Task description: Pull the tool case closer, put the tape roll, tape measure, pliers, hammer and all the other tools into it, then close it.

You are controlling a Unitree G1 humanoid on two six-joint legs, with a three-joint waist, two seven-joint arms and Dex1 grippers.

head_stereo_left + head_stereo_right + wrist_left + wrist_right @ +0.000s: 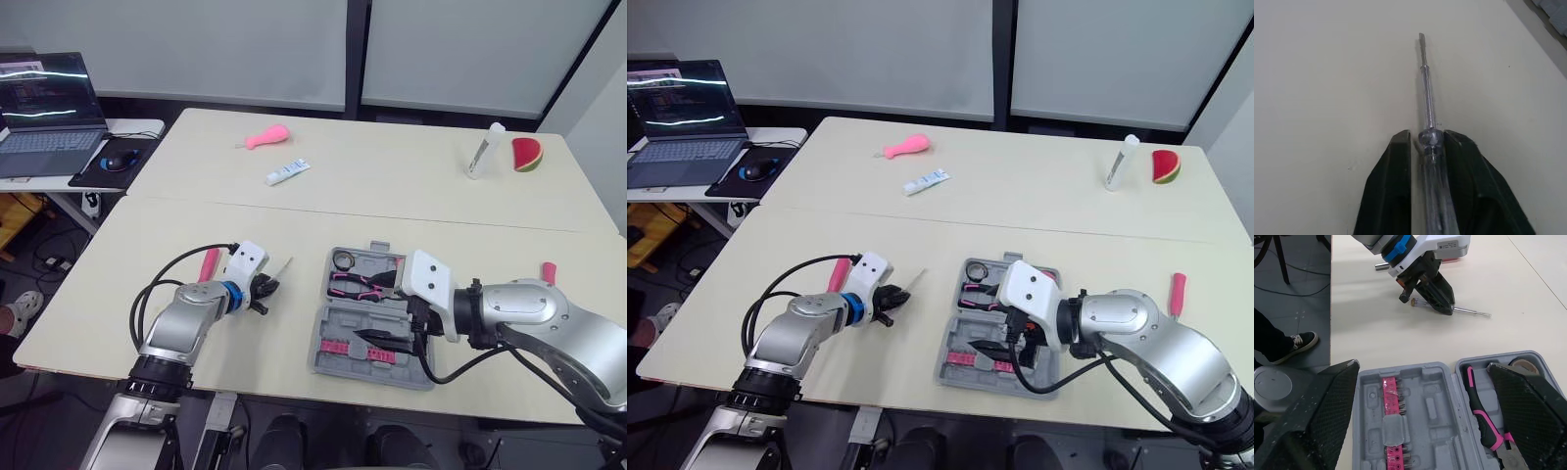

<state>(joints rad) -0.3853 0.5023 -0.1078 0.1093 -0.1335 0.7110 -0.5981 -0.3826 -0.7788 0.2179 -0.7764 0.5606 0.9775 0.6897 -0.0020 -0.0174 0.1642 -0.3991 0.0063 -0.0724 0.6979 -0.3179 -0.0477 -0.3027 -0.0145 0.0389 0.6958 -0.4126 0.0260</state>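
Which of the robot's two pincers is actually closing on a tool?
The left pincer, closing on a screwdriver; the right pincer hangs open above the tool case.

You are looking over two cream tables pushed together, the near surface [118, 294] meeting the far surface [392, 171] along a thin seam. Behind them runs a wall of frosted panels [196, 49] split by a dark post [355, 54], giving soft, even light. On the robot's left, a white side desk [137, 126] carries an open laptop [44, 108] and a mouse [116, 162] on a dark mat [143, 149]. The floor [1298, 279] is dark grey, with cables [47, 262] lying on it and a person's shoe [1295, 345] close by.
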